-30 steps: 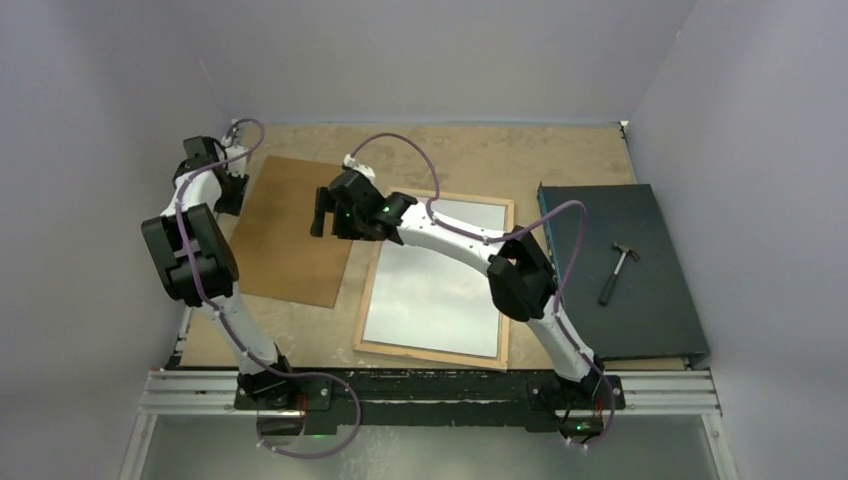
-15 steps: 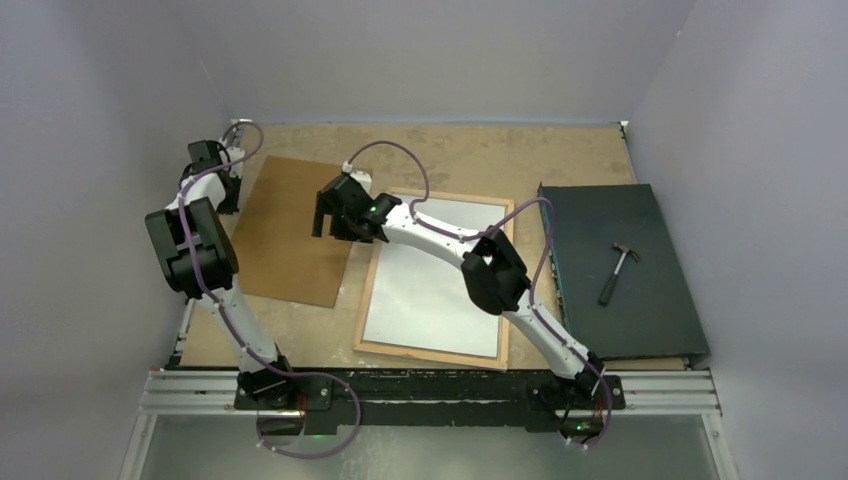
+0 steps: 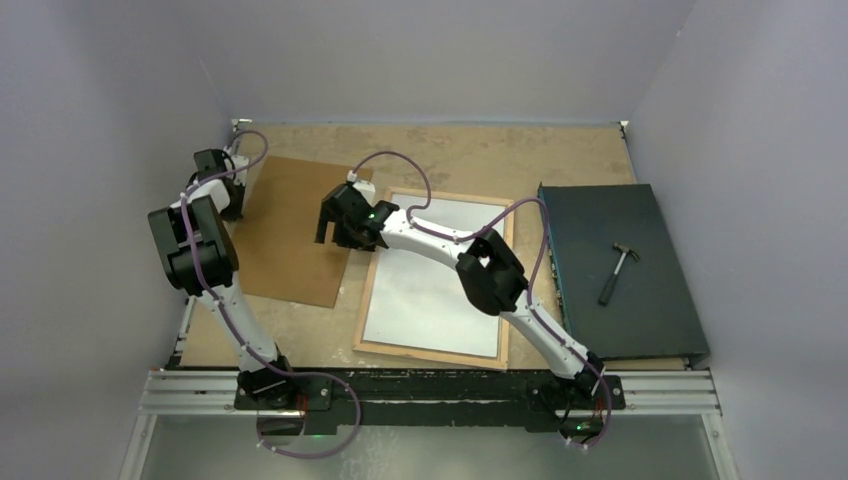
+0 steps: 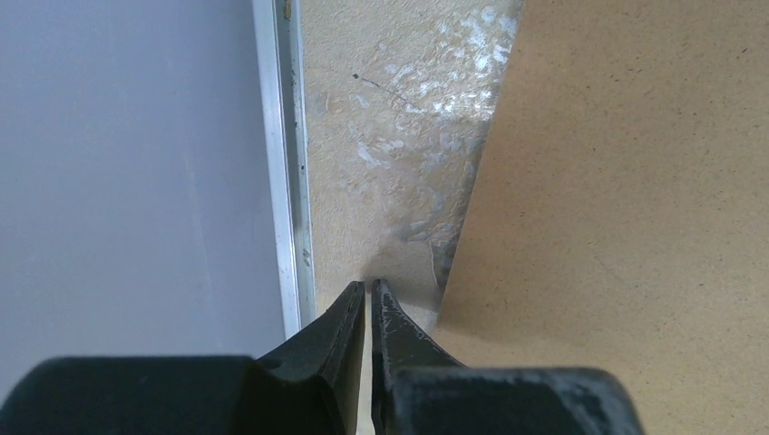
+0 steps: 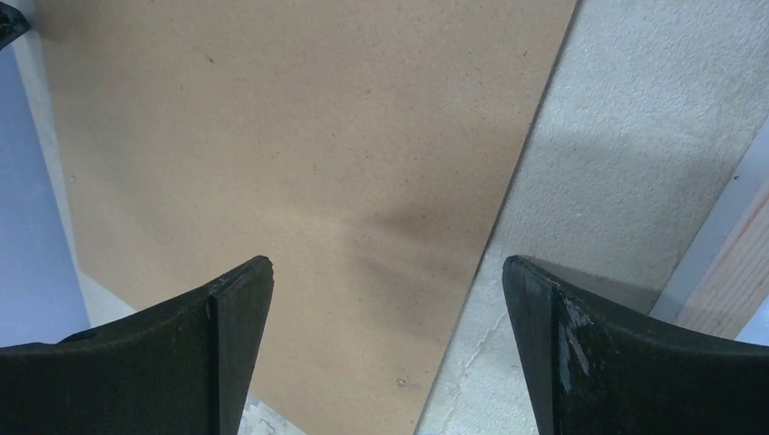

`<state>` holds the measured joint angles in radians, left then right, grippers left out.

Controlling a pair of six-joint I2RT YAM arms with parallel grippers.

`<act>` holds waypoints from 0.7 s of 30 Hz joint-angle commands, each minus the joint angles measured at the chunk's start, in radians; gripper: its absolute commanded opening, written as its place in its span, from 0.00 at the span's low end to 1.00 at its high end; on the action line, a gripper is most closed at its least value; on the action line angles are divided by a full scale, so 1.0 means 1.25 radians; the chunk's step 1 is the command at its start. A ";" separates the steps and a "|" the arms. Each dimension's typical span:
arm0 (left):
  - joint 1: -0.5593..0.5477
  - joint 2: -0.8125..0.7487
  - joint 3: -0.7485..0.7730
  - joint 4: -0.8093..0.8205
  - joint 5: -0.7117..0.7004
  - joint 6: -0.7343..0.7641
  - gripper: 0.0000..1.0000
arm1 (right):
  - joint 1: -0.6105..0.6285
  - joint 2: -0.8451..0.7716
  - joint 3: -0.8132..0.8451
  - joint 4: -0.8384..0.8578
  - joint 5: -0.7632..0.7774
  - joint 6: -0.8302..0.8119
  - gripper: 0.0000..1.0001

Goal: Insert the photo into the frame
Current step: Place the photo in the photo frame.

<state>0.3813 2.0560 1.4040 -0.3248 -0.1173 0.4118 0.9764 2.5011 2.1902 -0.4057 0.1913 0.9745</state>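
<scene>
The frame (image 3: 430,354) lies back up in the middle of the table, its light wood rails showing. A white sheet (image 3: 430,300) fills it; this looks like the photo's plain back, and no dark image shows. My right gripper (image 3: 327,228) is open and empty, hovering over the right edge of the brown backing board (image 3: 290,235). In the right wrist view the gripper (image 5: 388,263) straddles that board edge (image 5: 299,154), with a frame rail (image 5: 734,290) at the far right. My left gripper (image 3: 230,205) is shut at the board's left edge, its tips (image 4: 368,285) on bare table.
A dark mat (image 3: 650,300) with a hammer (image 3: 617,272) lies at the right. The left wall and a metal edge strip (image 4: 281,163) run close beside my left gripper. Shiny glints (image 4: 435,136) show on the table along the board's edge.
My right arm has stretched out and lowered, bringing its open gripper closer over the board's right edge. My left arm has shifted slightly near the board's left edge.
</scene>
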 commanded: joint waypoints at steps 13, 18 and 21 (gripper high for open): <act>-0.033 -0.031 -0.174 -0.052 0.132 0.075 0.00 | -0.020 -0.022 -0.056 0.151 -0.189 0.131 0.99; -0.036 -0.032 -0.181 -0.084 0.188 0.082 0.00 | -0.024 -0.085 -0.130 0.256 -0.223 0.168 0.99; -0.042 -0.036 -0.191 -0.100 0.216 0.092 0.00 | -0.024 -0.126 -0.170 0.312 -0.237 0.182 0.99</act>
<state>0.3641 1.9739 1.2430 -0.2180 -0.0395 0.5434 0.9325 2.4447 2.0270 -0.1993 -0.0402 1.1412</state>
